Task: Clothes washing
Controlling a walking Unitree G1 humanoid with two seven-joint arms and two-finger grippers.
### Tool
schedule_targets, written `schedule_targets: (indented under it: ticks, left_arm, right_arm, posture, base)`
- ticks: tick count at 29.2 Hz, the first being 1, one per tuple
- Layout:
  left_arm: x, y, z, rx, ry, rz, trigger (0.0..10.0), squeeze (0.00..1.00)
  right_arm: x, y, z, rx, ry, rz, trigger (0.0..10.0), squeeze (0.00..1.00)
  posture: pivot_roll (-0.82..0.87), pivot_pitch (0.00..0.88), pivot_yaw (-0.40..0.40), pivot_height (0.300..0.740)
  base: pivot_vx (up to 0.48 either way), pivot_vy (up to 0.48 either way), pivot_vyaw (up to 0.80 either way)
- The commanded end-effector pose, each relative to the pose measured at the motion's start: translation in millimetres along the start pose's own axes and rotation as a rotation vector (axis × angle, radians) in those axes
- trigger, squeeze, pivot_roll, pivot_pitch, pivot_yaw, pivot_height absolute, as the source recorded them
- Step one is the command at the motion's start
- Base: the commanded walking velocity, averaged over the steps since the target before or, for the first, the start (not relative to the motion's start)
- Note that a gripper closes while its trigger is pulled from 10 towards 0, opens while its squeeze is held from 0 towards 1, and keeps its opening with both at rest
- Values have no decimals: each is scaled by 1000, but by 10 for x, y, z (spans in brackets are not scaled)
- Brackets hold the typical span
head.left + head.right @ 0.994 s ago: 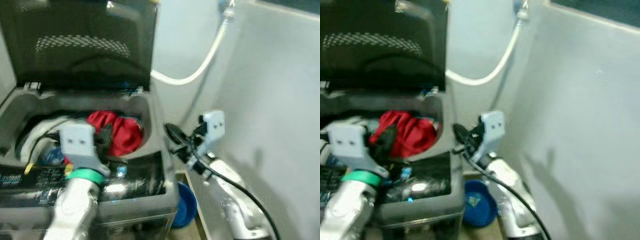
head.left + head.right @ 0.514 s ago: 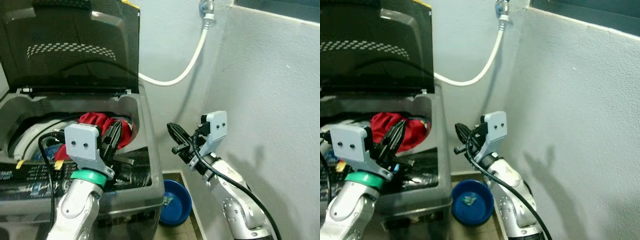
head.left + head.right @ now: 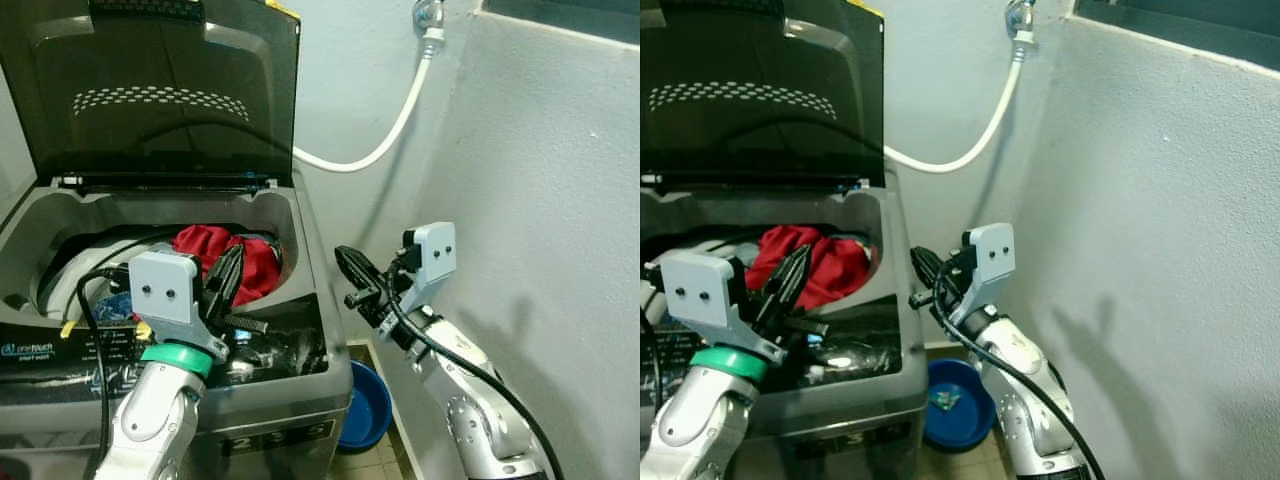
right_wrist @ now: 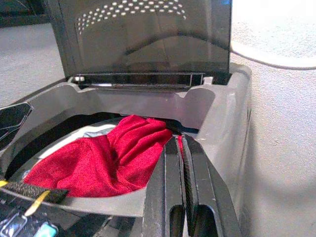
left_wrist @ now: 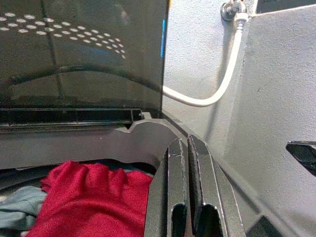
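Note:
A grey top-loading washing machine [image 3: 290, 215] stands before me with its dark lid [image 3: 160, 90] raised upright. Red clothing [image 3: 235, 262] lies heaped in the drum with pale and blue garments beside it. My left gripper [image 3: 228, 277] hovers over the front control panel [image 3: 280, 345] near the drum's edge, fingers shut and empty. My right gripper [image 3: 355, 275] is held just off the machine's right side, shut and empty. In the left wrist view the fingers [image 5: 177, 173] point past the red clothing [image 5: 84, 197]. In the right wrist view the red clothing [image 4: 113, 158] lies beyond the fingers [image 4: 174, 168].
A white hose [image 3: 385, 140] runs from a wall tap [image 3: 428, 15] down behind the machine. A blue basin [image 3: 365, 405] sits on the floor between the machine and the grey wall [image 3: 540, 200] on the right.
The camera has shifted and steadied, so the machine now sits more fully in view. Both grippers hold roughly the same poses, still shut.

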State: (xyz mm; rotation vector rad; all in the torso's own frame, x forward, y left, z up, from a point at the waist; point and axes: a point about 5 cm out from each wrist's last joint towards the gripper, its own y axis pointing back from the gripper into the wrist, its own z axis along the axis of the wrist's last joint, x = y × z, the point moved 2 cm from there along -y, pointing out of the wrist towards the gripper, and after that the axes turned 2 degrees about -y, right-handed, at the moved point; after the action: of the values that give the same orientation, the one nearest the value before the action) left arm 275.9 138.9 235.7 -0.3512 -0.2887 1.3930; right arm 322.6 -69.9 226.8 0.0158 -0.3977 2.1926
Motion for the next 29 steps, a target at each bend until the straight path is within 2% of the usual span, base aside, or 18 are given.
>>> schedule_targets:
  ticks: [1, 8, 11, 23, 25, 29]
  left_arm:
    - [20, 14, -10, 7, 4, 2, 10000, 0]
    - [10, 19, -10, 9, 5, -8, 10000, 0]
    - [6, 19, -19, 14, 6, -11, 10000, 0]
    - [-6, 20, -35, 24, 14, -22, 10000, 0]
    - [-7, 21, -34, 23, 10, -22, 10000, 0]
    - [-20, 7, -12, 8, -20, -39, 10000, 0]
  right_arm:
    - [10, 0, -20, 13, 2, 7, 10000, 0]
    - [12, -2, -20, 12, -4, 6, 10000, 0]
    - [-34, -8, 24, -18, -46, -30, 10000, 0]
    - [-47, 11, 15, -14, -41, -37, 10000, 0]
    - [-43, 6, 19, -14, -26, -36, 10000, 0]
    - [-31, -28, 114, -65, 20, -35, 10000, 0]
  posture:
    - [18, 0, -48, 740]
    - [20, 0, -45, 740]
    - [16, 0, -38, 740]
    - [18, 0, -36, 740]
    - [21, 0, -37, 740]
    - [22, 0, -36, 740]
  base:
    - [0, 0, 0]
    - [0, 0, 0]
    - [0, 0, 0]
    - [0, 0, 0]
    - [0, 0, 0]
    - [0, 0, 800]
